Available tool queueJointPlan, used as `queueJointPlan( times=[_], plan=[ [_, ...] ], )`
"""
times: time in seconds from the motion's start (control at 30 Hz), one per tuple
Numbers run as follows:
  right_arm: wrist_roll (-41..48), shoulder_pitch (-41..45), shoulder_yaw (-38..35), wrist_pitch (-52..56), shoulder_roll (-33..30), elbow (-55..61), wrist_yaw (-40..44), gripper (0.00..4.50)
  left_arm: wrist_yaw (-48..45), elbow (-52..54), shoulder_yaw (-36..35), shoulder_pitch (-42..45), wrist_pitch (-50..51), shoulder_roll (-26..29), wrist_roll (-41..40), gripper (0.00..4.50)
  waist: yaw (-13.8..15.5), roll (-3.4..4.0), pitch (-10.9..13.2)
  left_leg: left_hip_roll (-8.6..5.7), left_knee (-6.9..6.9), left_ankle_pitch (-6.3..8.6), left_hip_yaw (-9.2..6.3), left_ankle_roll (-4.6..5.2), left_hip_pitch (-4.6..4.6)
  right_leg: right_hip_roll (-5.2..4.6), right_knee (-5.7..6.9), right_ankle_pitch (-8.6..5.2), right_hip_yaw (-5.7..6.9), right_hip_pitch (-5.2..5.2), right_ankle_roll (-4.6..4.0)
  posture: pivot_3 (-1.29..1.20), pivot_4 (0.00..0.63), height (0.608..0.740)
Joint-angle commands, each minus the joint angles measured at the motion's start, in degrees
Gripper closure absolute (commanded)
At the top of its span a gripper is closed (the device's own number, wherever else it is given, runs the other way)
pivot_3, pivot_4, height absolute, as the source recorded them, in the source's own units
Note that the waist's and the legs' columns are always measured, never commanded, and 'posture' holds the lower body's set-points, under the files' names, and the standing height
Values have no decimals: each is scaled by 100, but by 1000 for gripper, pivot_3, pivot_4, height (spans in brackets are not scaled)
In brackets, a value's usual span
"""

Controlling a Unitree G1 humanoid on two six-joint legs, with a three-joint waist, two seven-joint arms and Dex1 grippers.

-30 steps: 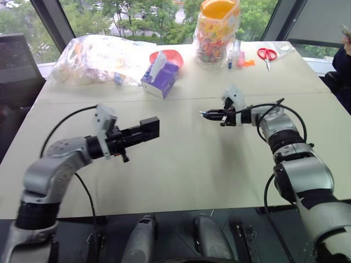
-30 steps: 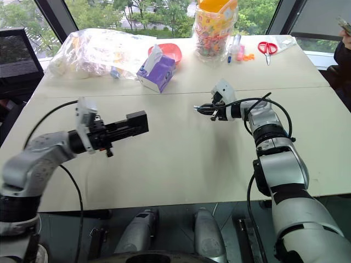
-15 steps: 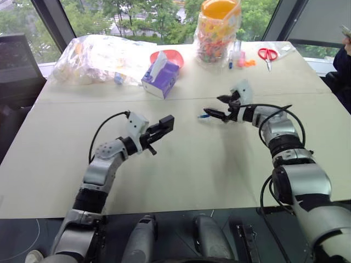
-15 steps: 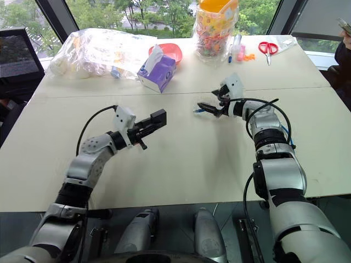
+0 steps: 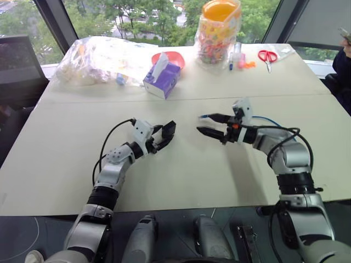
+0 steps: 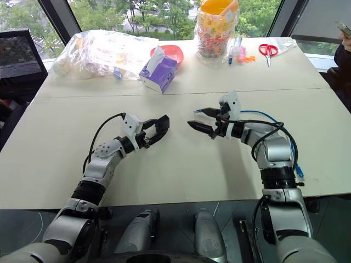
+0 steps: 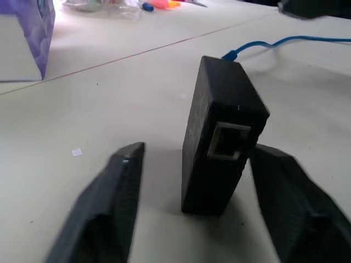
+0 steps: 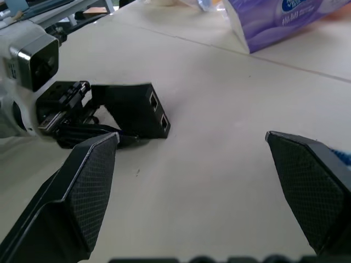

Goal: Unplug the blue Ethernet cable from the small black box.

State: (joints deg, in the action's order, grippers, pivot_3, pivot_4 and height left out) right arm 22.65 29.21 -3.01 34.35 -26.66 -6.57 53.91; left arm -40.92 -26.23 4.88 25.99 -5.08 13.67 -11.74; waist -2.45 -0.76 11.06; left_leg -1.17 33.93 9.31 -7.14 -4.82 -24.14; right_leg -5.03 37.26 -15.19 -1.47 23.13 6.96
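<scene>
The small black box (image 7: pixel 219 137) stands on edge on the table between the fingers of my open left gripper (image 5: pixel 164 136), and its port facing the left wrist camera is empty. The blue Ethernet cable (image 7: pixel 274 43) lies loose on the table behind the box, its plug end (image 5: pixel 204 116) just off the far finger of my right gripper (image 5: pixel 205 124). That gripper is wide open, holds nothing and faces the box (image 8: pixel 137 107) across a short gap. The cable (image 6: pixel 263 115) runs back past my right arm toward the table's near right edge.
At the back of the table stand a purple tissue box (image 5: pixel 162 76), a red bowl (image 5: pixel 169 55), a crumpled clear plastic bag (image 5: pixel 98 55), a jar of sweets (image 5: pixel 218 30), pens (image 5: pixel 236 55) and red scissors (image 5: pixel 267 53). A person's sleeve (image 5: pixel 343 60) shows at the far right.
My left arm lowered the black box to the table and opened its fingers. My right gripper opened, let go of the blue plug and drew back toward me.
</scene>
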Motion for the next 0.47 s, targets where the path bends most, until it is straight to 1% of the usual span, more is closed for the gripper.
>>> queueJointPlan(
  times=[0.03, 0.1, 0.3, 0.4, 0.47],
  plan=[
    [65, -163, -3, 38, -170, 442, -42, 0, -37, 4, -52, -245, -34, 221, 159, 59, -11, 3, -2, 0, 0, 0, 0, 0, 1, 0, 0, 0, 0, 0, 0, 0, 150, 726],
    [43, -278, 18, 10, -240, 476, -38, 0, -16, 204, -98, -353, 77, 340, 152, 59, -19, 4, -2, 1, -2, 1, 0, 2, 4, 0, 0, 1, 0, 0, 0, 0, 150, 726],
    [-19, -563, 84, -94, -382, 536, -76, 0, -21, 1491, -510, -968, 830, 866, -268, 59, -25, 5, -3, 5, -7, 5, 0, 9, 8, 3, 3, 0, 0, 2, 0, 0, 150, 726],
    [-333, -775, 244, -478, -403, 501, -248, 0, 34, 2208, -755, -1465, 1233, 1213, -383, 59, -4, 5, -3, 4, -6, 6, 0, 8, 6, 1, 1, -8, 0, 1, -16, 0, 150, 726],
    [-485, -864, 307, -721, -320, 486, -422, 0, 63, 2481, -901, -1714, 1385, 1338, -464, 59, 1, 5, -3, 4, -6, 6, 0, 8, 4, 0, -3, -10, 0, 1, -17, 0, 150, 726]
  ],
)
